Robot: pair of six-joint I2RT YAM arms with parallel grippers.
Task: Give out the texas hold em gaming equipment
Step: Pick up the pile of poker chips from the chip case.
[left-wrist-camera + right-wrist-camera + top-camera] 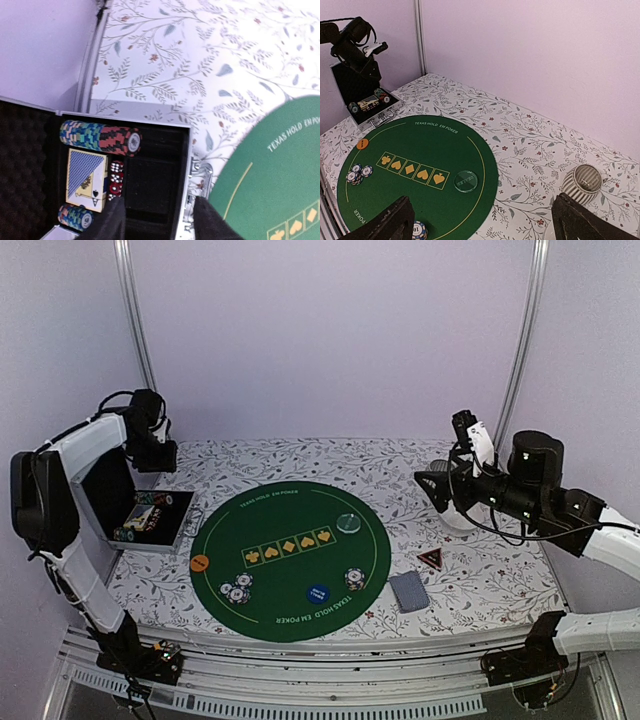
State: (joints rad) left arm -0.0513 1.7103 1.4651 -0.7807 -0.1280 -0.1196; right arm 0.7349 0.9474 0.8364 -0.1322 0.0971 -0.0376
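On the round green mat (290, 585) lie a clear dealer disc (348, 523), a blue button (318, 593), a chip stack (354, 579) and more chips (237, 589). An orange button (199, 563) sits at the mat's left edge. The grey-blue card deck (408, 591) and red-black triangle marker (431, 559) lie right of the mat. My left gripper (157, 222) is open and empty above the open case (145, 190), which holds chips (100, 137), cards (86, 180) and dice. My right gripper (480, 225) is open, empty, high over the table's right side.
The open metal case (150, 520) stands at the left with its lid up. A ribbed grey cup (586, 182) stands at the right, near a white bowl partly hidden behind my right arm (460, 518). The floral cloth (480, 580) covers the table.
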